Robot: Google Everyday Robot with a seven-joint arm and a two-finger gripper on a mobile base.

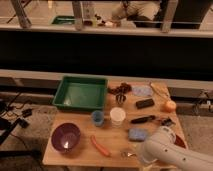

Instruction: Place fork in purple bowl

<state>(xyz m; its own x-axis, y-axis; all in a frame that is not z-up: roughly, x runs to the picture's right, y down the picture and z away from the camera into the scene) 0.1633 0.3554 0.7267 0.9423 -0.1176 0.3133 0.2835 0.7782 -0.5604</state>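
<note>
NEAR EDGE, RIGHT CORNER: My white arm [167,152] comes in low over the surface [117,136], and its bulk hides my jaws. They sit at the arm's left tip, over the front edge, spread wide but not fully, and I judge them empty, since the fork is down on the wood.

The fork [127,154] lies just to the left of the jaws, close against the arm's tip, a small glint of silver flat by the near edge. Its long axis looks to run roughly along that edge, left to right. I cannot tell tines from handle.

This is the relation the pick turns on. The fork is hard by the jaws on their left, so I judge the reach to be short, with the jaws set across the slim shaft rather than along it.

Further left of the jaws, an orange stick [100,146] lies aslant between fork and goal. Well to the left, at about the same depth, the purple bowl [66,138] stands upright and empty. The carry would run leftward along the front edge, over that stick.

Beyond the jaws sit a blue sponge [136,134], a white cup [117,116], a blue cup [97,117] and a black-handled utensil [144,119]. Farther off to the left is a green tray [80,105].
</note>
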